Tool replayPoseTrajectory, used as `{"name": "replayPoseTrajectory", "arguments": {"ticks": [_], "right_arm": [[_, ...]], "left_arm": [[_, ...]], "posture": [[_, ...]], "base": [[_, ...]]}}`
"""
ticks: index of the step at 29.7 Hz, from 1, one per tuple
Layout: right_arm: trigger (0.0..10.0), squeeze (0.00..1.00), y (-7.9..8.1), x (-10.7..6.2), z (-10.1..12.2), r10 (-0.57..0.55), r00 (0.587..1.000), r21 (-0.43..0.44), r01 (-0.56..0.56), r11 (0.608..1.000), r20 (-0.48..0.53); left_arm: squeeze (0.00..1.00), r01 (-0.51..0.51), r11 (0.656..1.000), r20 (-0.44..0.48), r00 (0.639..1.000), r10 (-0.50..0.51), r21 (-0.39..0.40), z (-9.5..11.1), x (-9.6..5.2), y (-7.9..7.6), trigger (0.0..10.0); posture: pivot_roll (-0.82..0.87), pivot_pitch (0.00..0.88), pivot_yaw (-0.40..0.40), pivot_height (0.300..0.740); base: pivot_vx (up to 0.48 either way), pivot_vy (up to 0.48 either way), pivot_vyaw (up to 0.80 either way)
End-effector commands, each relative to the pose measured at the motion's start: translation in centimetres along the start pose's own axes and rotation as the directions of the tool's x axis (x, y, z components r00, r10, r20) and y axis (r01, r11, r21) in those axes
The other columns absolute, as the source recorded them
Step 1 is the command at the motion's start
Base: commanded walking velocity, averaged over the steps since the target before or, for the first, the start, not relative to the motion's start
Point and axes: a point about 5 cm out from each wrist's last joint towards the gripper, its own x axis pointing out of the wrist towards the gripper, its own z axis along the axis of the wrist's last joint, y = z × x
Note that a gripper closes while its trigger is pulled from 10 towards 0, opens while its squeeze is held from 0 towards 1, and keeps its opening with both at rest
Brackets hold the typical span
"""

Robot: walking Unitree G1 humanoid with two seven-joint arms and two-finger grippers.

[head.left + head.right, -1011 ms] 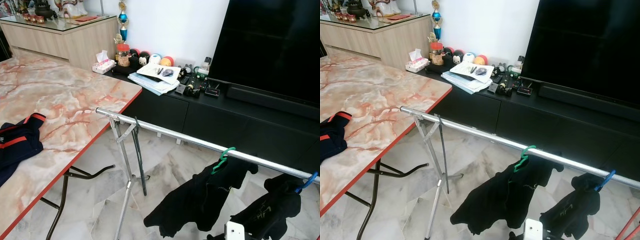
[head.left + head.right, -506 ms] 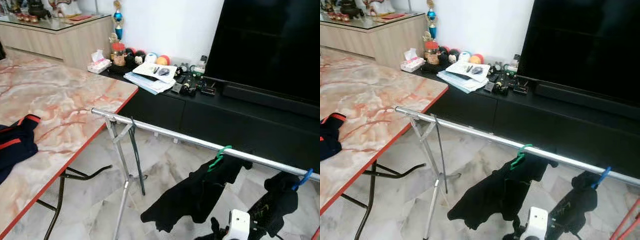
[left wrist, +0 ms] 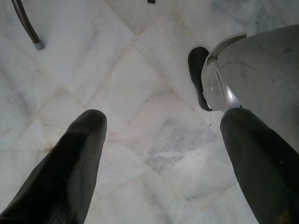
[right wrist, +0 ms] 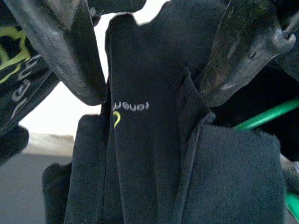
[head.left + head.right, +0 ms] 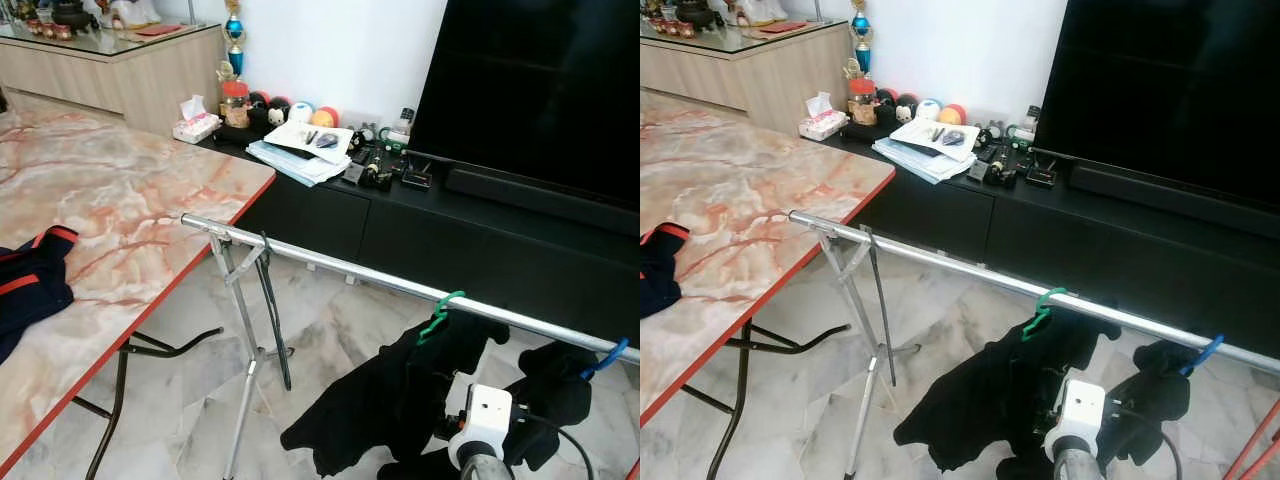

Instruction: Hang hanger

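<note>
**Right hand at black garment on green hanger, rail already carrying it**

Long silver metal rail (image 5: 350,276) runs from the marble-pattern tabletop with red edge (image 5: 120,200) toward the right, on a folding silver stand (image 5: 245,330). Green plastic hanger (image 5: 438,312) hooks over the rail, black garment (image 5: 390,395) draped on it. Further right a blue plastic hanger (image 5: 605,355) sits on the same rail with a second black garment (image 5: 560,390).

Right arm rises low in the head views, white wrist camera block (image 5: 487,410) just in front of the first black garment. In the right wrist view the right hand (image 4: 154,74) has its two black fingers (image 4: 70,51) spread apart, either side of a fold of the black cloth with small pale lettering; a bit of green hanger shows beside it. Contact with the cloth cannot be told.

Left hand (image 3: 163,154) hangs idle over the pale marble floor (image 3: 131,93), fingers apart, holding nothing; the robot's own leg is beside it.

Dark navy garment with red trim (image 5: 30,285) lies on the tabletop. Black TV cabinet (image 5: 420,230) behind holds papers and small clutter, large black TV screen (image 5: 540,90) above.
</note>
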Motion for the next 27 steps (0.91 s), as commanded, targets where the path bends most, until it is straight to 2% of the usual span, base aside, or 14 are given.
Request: {"name": "replayPoseTrajectory", "arguments": {"ticks": [1, 6, 8, 11, 13, 14, 16, 19, 20, 21, 24, 27], "right_arm": [[10.0, 0.00, -0.3, -0.3, 0.4, -0.016, 0.999, -0.010, 0.016, 1.000, 0.034], [10.0, 0.00, -1.4, -1.9, 2.3, -0.088, 0.986, -0.014, 0.091, 0.996, 0.142], [10.0, 0.00, -1.5, -2.0, 2.3, -0.091, 0.985, -0.014, 0.094, 0.995, 0.145], [10.0, 0.00, -2.7, -3.6, 3.7, -0.153, 0.966, -0.028, 0.163, 0.986, 0.208], [10.0, 0.00, -2.9, -3.9, 3.9, -0.173, 0.961, -0.022, 0.182, 0.983, 0.214], [10.0, 0.00, -3.5, -4.5, 4.3, -0.223, 0.949, -0.011, 0.231, 0.973, 0.224], [10.0, 0.00, -4.3, -5.1, 4.5, -0.303, 0.929, 0.021, 0.305, 0.952, 0.211], [10.0, 0.00, -5.0, -5.1, 4.1, -0.357, 0.918, 0.035, 0.356, 0.934, 0.171], [10.0, 0.00, -5.0, -5.1, 4.1, -0.357, 0.918, 0.035, 0.356, 0.934, 0.171], [10.0, 0.00, -5.0, -4.8, 3.5, -0.356, 0.928, 0.040, 0.354, 0.934, 0.114], [10.0, 0.00, -4.5, -4.4, 2.8, -0.326, 0.944, 0.066, 0.323, 0.944, 0.041], [10.0, 0.00, -4.2, -3.7, 3.1, -0.327, 0.945, 0.087, 0.324, 0.942, 0.017]], "left_arm": [[0.00, 0.009, 1.000, -0.026, 1.000, -0.009, -0.004, -0.7, -0.1, -0.1, 10.0], [0.00, 0.011, 1.000, -0.028, 1.000, -0.011, -0.002, -0.8, -0.1, -0.1, 10.0], [0.00, 0.011, 1.000, -0.028, 1.000, -0.011, -0.002, -0.8, -0.1, -0.1, 10.0], [0.00, 0.012, 1.000, -0.029, 1.000, -0.012, 0.003, -0.8, -0.1, -0.1, 10.0], [0.00, 0.012, 1.000, -0.029, 1.000, -0.012, 0.004, -0.8, -0.1, -0.1, 10.0], [0.00, 0.012, 1.000, -0.030, 0.999, -0.012, 0.007, -0.8, -0.1, 0.0, 10.0], [0.00, 0.013, 1.000, -0.031, 0.999, -0.013, 0.010, -0.9, -0.1, -0.1, 10.0], [0.00, 0.014, 1.000, -0.030, 0.999, -0.014, 0.012, -0.9, -0.1, -0.1, 10.0], [0.00, 0.014, 1.000, -0.030, 0.999, -0.014, 0.012, -0.9, -0.1, -0.1, 10.0], [0.00, 0.015, 1.000, -0.030, 0.999, -0.015, 0.013, -0.9, -0.1, -0.2, 10.0], [0.00, 0.015, 1.000, -0.029, 0.999, -0.015, 0.010, -0.9, -0.1, -0.2, 10.0], [0.00, 0.012, 1.000, -0.027, 1.000, -0.012, 0.005, -0.8, -0.1, -0.2, 10.0]], "posture": [[0.19, 0.000, -0.074, 0.740], [0.19, 0.000, -0.074, 0.740], [0.19, 0.000, -0.074, 0.740], [0.18, 0.000, -0.072, 0.740], [0.17, 0.000, -0.071, 0.740], [0.17, 0.000, -0.070, 0.740], [0.17, 0.000, -0.070, 0.740], [0.17, 0.000, -0.067, 0.740], [0.17, 0.000, -0.067, 0.740], [0.17, 0.000, -0.069, 0.740], [0.18, 0.000, -0.072, 0.740], [0.18, 0.000, -0.074, 0.740]], "base": [[0.000, 0.000, 0.00], [0.000, 0.000, 0.00], [0.000, 0.000, 0.00], [0.000, 0.000, 0.00], [0.000, 0.000, 0.00], [0.000, 0.000, 0.00], [0.000, 0.000, 0.00], [0.000, 0.000, 0.00], [0.000, 0.000, 0.00], [0.000, 0.000, 0.00], [0.000, 0.000, 0.00], [0.000, 0.000, 0.00]]}}
